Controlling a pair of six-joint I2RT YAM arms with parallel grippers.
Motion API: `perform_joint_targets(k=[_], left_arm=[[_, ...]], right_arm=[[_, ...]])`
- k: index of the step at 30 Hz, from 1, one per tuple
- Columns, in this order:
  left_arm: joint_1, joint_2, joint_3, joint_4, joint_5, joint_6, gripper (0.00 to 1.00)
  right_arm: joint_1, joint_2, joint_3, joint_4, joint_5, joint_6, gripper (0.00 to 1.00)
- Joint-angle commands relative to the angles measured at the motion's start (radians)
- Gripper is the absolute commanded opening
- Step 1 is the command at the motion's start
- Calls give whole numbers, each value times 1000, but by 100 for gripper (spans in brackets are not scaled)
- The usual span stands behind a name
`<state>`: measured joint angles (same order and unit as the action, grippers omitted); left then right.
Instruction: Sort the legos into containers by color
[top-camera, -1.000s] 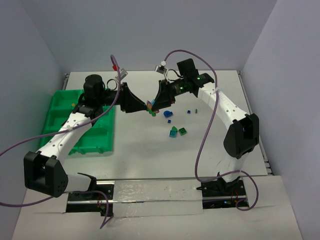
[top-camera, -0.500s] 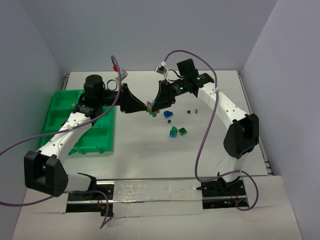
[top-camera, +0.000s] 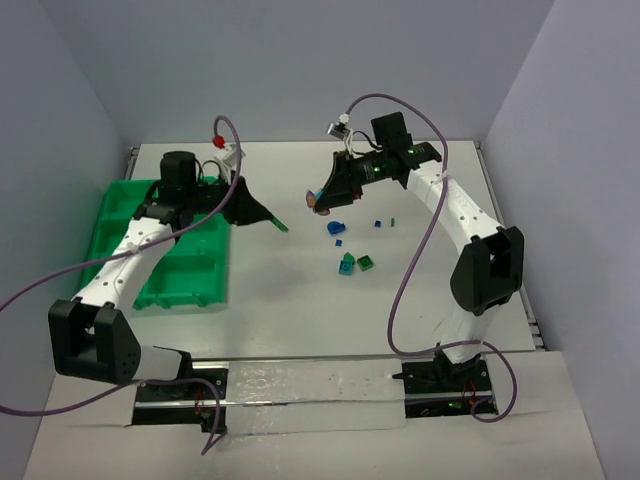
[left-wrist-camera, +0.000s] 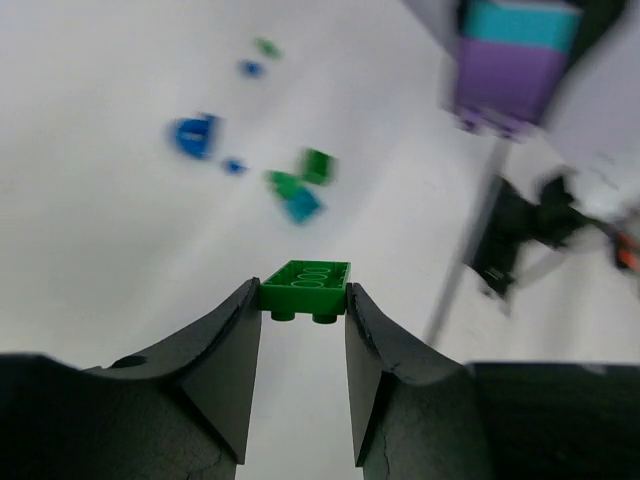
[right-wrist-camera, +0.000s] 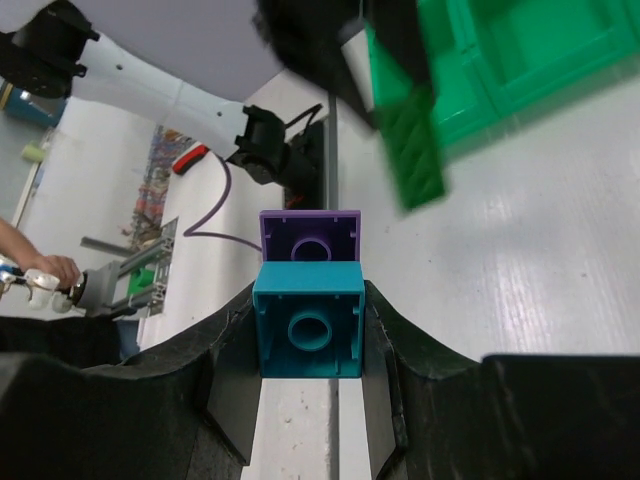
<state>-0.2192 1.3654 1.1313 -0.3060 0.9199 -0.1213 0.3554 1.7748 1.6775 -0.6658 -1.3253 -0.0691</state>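
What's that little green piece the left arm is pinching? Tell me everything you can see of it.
The green brick is a small, glossy plastic Lego. It is rectangular, with round rings on its upper face and studs along its lower edge in the wrist view. The left gripper clamps its two long sides between dark fingers and holds it roughly level, apparently clear of the white table. Nothing else touches it.

We note the right gripper (right-wrist-camera: 310, 338) clamped on a teal brick (right-wrist-camera: 308, 325), hollow underside facing the camera, with a purple brick (right-wrist-camera: 310, 234) joined to its far side. Beyond, blurred, a green brick (right-wrist-camera: 415, 150) overlaps the green tray (right-wrist-camera: 530, 55).
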Motion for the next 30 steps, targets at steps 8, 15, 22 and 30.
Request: perform_joint_targets(k=[8,15,22,30], left_arm=[[178,206,229,-18,-751,240,0],[216,340,301,32,-858,272,0],[216,442,345,22,-915,289,0],[247,477,349,5,-959,315,18]], right_arm=[[-15,-31,15,-26,215,-73,0],[-13,-37,4,-29,235,-82,0],[-15,-35,2,-39,245,-89,0],[-13,-32,7,-38,246,-87,0]])
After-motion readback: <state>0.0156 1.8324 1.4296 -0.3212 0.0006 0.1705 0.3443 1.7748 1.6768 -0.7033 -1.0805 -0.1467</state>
